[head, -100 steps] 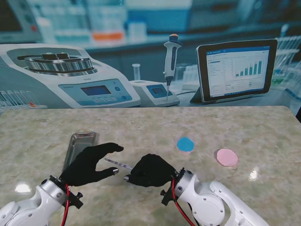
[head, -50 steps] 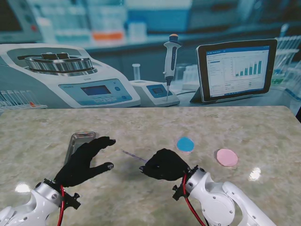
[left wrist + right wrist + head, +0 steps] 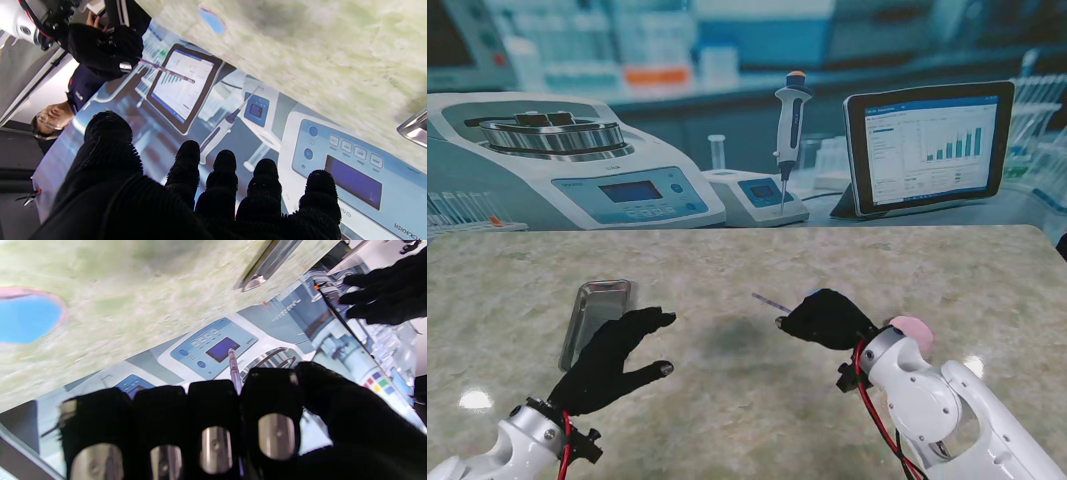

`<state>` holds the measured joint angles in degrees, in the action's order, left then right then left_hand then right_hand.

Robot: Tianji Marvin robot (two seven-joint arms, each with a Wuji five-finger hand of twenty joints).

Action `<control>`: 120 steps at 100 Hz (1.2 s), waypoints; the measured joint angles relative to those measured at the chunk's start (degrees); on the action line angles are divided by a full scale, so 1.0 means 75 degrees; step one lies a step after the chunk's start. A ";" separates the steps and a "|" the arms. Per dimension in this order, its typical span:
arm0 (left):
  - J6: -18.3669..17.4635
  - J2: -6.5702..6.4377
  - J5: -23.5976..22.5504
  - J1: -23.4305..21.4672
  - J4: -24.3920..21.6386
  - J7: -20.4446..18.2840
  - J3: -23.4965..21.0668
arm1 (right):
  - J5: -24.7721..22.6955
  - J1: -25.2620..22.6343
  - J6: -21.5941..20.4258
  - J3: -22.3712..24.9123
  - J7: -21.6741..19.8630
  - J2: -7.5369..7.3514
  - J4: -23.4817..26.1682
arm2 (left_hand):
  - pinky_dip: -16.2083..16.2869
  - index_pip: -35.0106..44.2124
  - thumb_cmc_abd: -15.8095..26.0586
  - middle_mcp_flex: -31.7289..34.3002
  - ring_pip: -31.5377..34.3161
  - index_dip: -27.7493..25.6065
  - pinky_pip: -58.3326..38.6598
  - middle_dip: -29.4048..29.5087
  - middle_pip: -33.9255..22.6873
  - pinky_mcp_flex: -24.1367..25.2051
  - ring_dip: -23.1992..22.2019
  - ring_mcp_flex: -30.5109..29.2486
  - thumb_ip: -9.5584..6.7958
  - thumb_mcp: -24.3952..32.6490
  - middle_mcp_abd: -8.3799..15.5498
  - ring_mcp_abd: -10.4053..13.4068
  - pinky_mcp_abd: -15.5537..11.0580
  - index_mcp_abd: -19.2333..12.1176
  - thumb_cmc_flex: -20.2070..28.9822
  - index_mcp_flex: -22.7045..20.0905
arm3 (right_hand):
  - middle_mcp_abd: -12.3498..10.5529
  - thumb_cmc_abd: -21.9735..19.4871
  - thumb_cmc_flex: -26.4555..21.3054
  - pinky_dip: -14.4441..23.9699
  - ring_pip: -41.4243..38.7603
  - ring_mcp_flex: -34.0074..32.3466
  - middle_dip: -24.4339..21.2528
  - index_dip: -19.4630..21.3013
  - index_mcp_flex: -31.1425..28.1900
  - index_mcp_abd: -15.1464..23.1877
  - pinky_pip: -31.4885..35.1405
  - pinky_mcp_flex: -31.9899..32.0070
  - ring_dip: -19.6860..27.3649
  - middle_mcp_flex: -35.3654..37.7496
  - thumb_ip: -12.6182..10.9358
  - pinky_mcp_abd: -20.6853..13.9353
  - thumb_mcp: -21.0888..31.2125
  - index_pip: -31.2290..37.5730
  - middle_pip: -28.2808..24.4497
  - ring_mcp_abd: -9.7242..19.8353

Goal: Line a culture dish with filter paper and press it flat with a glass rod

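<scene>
The right hand (image 3: 829,318) is curled around the glass rod (image 3: 771,301), whose free end sticks out toward the left, over the counter (image 3: 727,260); a pink disc (image 3: 914,330) lies just beside the wrist. The left hand (image 3: 617,360) hovers with fingers spread, grasping nothing, near a metal tray (image 3: 592,315). A blue disc (image 3: 210,20) lies on the counter, mostly hidden by the right hand.

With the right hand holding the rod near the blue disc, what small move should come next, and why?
Probably a short move of the right hand to the right that brings the glass rod's free end over the blue disc. The fingers are closed on the rod, its free end points away over bare table, and the disc lies just beside that hand. The left hand is open and idle near the metal tray.
</scene>
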<state>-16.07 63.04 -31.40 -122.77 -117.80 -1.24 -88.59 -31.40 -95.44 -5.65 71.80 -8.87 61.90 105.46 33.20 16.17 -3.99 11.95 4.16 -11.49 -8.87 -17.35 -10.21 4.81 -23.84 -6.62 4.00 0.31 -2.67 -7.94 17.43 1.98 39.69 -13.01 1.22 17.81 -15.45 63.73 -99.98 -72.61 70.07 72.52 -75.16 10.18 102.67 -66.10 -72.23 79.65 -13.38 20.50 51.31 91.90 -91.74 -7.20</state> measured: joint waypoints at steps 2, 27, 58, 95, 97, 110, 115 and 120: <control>0.0027 0.0000 -0.0065 -0.0021 -0.0001 0.0023 0.0021 | 0.0003 0.0054 0.0045 0.0014 -0.0022 -0.0001 -0.0049 | 0.0000 0.0000 0.0014 0.0000 0.0000 0.0000 0.0007 0.0000 0.0008 0.0000 0.0020 0.0000 0.0000 -0.0022 0.0000 0.0000 -0.0006 0.0000 -0.0007 0.0000 | 0.0000 0.0000 0.0000 0.0002 0.0000 0.0000 -0.0001 0.0000 0.0000 0.0000 0.0000 0.0000 -0.0001 0.0000 0.0000 0.0000 0.0000 0.0000 -0.0001 0.0000; 0.0118 0.0005 -0.0335 -0.0240 -0.0001 0.0295 0.0260 | 0.0023 0.0833 0.0641 0.0046 -0.0311 -0.0016 -0.0897 | -0.0181 -0.0082 0.0063 0.0000 -0.0002 0.0017 0.0135 0.0000 0.0102 0.0000 0.0048 0.0005 0.0000 -0.0026 0.0000 0.0015 -0.0043 0.0000 -0.0008 0.0000 | -0.0003 0.0000 0.0083 0.0085 0.0000 0.0000 -0.0007 -0.0002 -0.0001 0.0005 0.0000 -0.0005 -0.0012 0.0000 -0.0002 -0.0001 0.0077 0.0005 -0.0023 0.0005; -0.0062 0.0027 -0.0435 -0.0357 0.0177 0.0459 0.0337 | 0.0015 0.1716 0.1447 -0.0137 -0.0664 -0.0074 -0.2029 | -0.0304 -0.0086 0.0064 0.0000 -0.0003 0.0025 0.0182 0.0000 0.0103 0.0000 0.0108 0.0005 -0.0001 -0.0026 0.0000 0.0015 -0.0044 0.0000 -0.0008 0.0000 | -0.0009 0.0000 0.0083 0.0289 0.0000 0.0000 -0.0008 -0.0002 -0.0001 0.0016 0.0000 -0.0007 -0.0132 0.0000 -0.0088 -0.0002 0.0081 0.0014 -0.0086 0.0014; -0.0359 0.0042 -0.0426 -0.0492 0.0210 0.0550 0.0300 | -0.0361 0.1986 0.2341 -0.0420 -0.0915 -0.0141 -0.2391 | -0.0493 -0.0086 0.0064 0.0000 -0.0004 0.0035 0.0242 0.0000 0.0103 0.0000 0.0109 0.0005 -0.0002 -0.0027 0.0000 0.0017 -0.0045 0.0000 -0.0008 0.0000 | -0.0021 0.0000 0.0083 0.0486 0.0000 0.0000 -0.0008 -0.0003 -0.0001 0.0033 0.0000 -0.0007 -0.0220 0.0000 -0.0098 -0.0002 0.0082 0.0019 -0.0114 0.0026; -0.0372 0.0042 -0.0426 -0.0497 0.0213 0.0552 0.0297 | -0.0361 0.1985 0.2359 -0.0422 -0.0940 -0.0144 -0.2392 | -0.0494 -0.0086 0.0064 0.0000 -0.0004 0.0035 0.0243 0.0000 0.0103 0.0000 0.0109 0.0006 -0.0002 -0.0027 0.0000 0.0017 -0.0045 0.0000 -0.0008 0.0000 | -0.0023 0.0000 0.0083 0.0488 0.0000 0.0000 -0.0008 -0.0003 -0.0001 0.0037 0.0000 -0.0007 -0.0277 0.0000 -0.0100 -0.0003 0.0082 0.0019 -0.0115 0.0027; -0.0425 0.0043 -0.0424 -0.0504 0.0250 0.0561 0.0295 | -0.0310 0.1976 0.2430 -0.0434 -0.1176 -0.0176 -0.2392 | -0.0550 -0.0086 0.0064 0.0000 -0.0004 0.0036 0.0244 0.0000 0.0103 0.0000 0.0109 0.0006 -0.0002 -0.0027 0.0000 0.0018 -0.0045 0.0000 -0.0008 0.0000 | -0.0038 0.0000 0.0083 0.0568 0.0000 0.0000 -0.0008 -0.0005 -0.0001 0.0055 0.0000 -0.0007 -0.0291 0.0000 -0.0158 -0.0003 0.0082 0.0053 -0.0119 0.0044; -0.0442 0.0044 -0.0424 -0.0504 0.0265 0.0563 0.0295 | -0.0303 0.1973 0.2472 -0.0458 -0.1269 -0.0199 -0.2386 | -0.0570 -0.0087 0.0064 0.0000 -0.0004 0.0036 0.0246 0.0000 0.0103 0.0000 0.0109 0.0006 -0.0002 -0.0027 0.0000 0.0019 -0.0045 0.0000 -0.0008 0.0000 | -0.0074 0.0000 0.0083 0.0573 0.0000 0.0000 -0.0008 -0.0010 -0.0001 0.0080 0.0000 -0.0007 -0.0293 0.0000 -0.0164 -0.0005 0.0082 0.0083 -0.0121 0.0072; -0.0454 0.0044 -0.0424 -0.0504 0.0281 0.0564 0.0296 | -0.0303 0.1967 0.2521 -0.0485 -0.1316 -0.0217 -0.2378 | -0.0574 -0.0087 0.0064 0.0000 -0.0004 0.0037 0.0246 0.0000 0.0103 0.0000 0.0110 0.0006 -0.0002 -0.0027 0.0000 0.0020 -0.0045 0.0000 -0.0008 0.0000 | -0.0078 0.0000 0.0083 0.0644 0.0000 0.0000 -0.0008 -0.0011 -0.0001 0.0083 0.0000 -0.0008 -0.0294 0.0000 -0.0167 -0.0005 0.0082 0.0086 -0.0123 0.0075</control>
<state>-19.48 63.37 -34.58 -126.55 -115.69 2.99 -86.37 -33.67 -80.69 13.26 68.17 -18.74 60.27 87.62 28.89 15.52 -3.51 11.95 4.13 -11.21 -7.03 -17.35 -9.43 4.81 -23.01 -6.57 3.99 0.11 -2.67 -7.79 17.09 1.98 39.63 -13.01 0.63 17.81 -14.83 68.55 -99.98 -72.61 70.01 72.43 -75.16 10.81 102.67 -66.16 -74.43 79.65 -14.63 20.46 51.93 92.54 -92.66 -6.64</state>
